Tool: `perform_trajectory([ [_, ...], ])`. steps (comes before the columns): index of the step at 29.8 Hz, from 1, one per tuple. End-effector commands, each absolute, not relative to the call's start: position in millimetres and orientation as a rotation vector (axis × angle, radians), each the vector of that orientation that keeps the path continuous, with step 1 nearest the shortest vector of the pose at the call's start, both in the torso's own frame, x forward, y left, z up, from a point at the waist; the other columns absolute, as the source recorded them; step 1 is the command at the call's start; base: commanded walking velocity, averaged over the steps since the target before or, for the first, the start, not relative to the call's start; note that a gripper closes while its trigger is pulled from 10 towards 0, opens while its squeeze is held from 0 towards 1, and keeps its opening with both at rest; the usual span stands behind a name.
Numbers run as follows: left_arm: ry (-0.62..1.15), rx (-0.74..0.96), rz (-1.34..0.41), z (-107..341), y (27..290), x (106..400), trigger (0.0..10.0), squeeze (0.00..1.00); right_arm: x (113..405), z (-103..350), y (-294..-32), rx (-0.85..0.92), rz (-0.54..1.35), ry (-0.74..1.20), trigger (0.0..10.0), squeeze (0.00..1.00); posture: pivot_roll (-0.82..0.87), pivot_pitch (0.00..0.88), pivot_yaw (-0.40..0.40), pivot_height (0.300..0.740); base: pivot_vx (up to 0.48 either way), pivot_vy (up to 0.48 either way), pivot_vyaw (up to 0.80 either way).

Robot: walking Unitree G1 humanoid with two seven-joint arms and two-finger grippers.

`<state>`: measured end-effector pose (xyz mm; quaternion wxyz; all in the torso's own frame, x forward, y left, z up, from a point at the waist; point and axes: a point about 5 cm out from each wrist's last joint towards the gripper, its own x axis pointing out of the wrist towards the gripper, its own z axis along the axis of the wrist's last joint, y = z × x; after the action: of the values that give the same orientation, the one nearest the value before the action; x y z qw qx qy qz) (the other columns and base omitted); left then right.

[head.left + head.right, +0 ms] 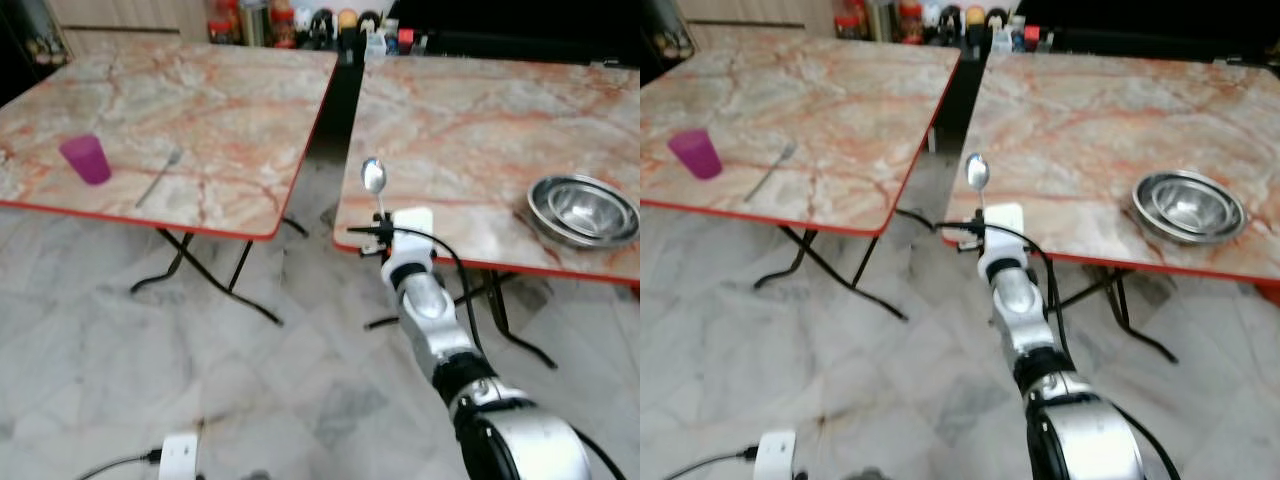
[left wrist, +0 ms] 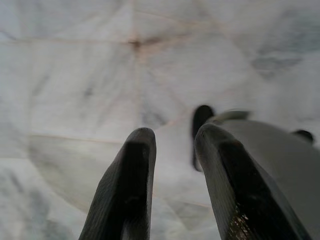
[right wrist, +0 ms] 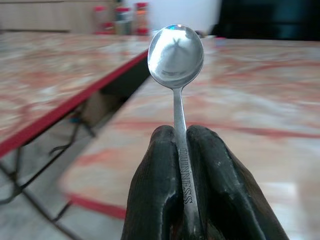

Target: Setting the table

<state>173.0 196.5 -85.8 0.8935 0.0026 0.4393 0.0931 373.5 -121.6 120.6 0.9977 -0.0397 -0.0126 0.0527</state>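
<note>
Marble-patterned tops edged in red cover two folding tables standing side by side, as the left eye view shows. On the left table [image 1: 200, 120] a purple cup [image 1: 86, 158] stands near the front edge, and a fork [image 1: 160, 177] lies flat just beside it, apart from it. On the right table [image 1: 480, 130] a stack of steel bowls [image 1: 585, 210] sits near the front edge. The right gripper [image 1: 380, 228] reaches forward over the near corner of the right table and holds a steel spoon [image 1: 374, 180] upright, bowl end up. Bottles and jars [image 1: 300, 22] crowd the far side behind the tables. A pale marble floor [image 1: 150, 380] lies below.

From the right eye the same layout appears: cup [image 1: 695, 153] and fork [image 1: 771, 170] on the left table, bowls [image 1: 1189, 206] on the right, spoon [image 1: 978, 175] raised above the silver right arm [image 1: 1025, 330].

Looking along the left wrist, the left gripper [image 2: 175, 145] hangs over the floor tiles [image 2: 100, 60]; its two black fingers [image 2: 130, 190] stand a little apart with nothing between them.

Through the right wrist camera, the two black fingers [image 3: 155, 190] are pressed together on the spoon's handle, which bears stamped lettering, and the spoon's bowl [image 3: 175, 55] rises above them over the right table's top [image 3: 260, 100], with the left table's red edge [image 3: 60, 107] alongside.
</note>
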Motion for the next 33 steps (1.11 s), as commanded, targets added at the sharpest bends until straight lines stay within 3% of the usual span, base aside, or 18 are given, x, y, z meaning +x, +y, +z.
perform_trajectory([
  [1, 0.943, 0.007, 0.204, -89.8, 200.4, 163.1, 10.0, 0.00, 375.3, 126.1, -116.4, -0.066, 0.113, -0.042, 10.0, 0.00, 0.09, 0.086, -0.017, 0.715, 0.311, 0.000, 0.00],
  [15, 0.951, 0.012, 0.194, -91.0, 199.7, 160.6, 10.0, 0.00, 375.5, 127.3, -116.2, -0.088, 0.113, -0.050, 10.0, 0.00, 0.09, 0.086, -0.018, 0.715, 0.360, 0.000, 0.00],
  [19, 0.947, 0.022, 0.188, -90.2, 199.3, 162.4, 10.0, 0.00, 375.5, 127.6, -115.8, -0.096, 0.116, -0.053, 10.0, 0.00, 0.09, 0.084, -0.017, 0.715, 0.388, -0.277, 0.30],
  [33, 0.939, 0.023, 0.176, -90.0, 197.4, 163.3, 10.0, 0.00, 376.0, 128.0, -116.6, -0.076, 0.106, -0.051, 10.0, 0.00, 0.09, 0.082, -0.022, 0.715, 0.000, -0.462, 0.00],
])
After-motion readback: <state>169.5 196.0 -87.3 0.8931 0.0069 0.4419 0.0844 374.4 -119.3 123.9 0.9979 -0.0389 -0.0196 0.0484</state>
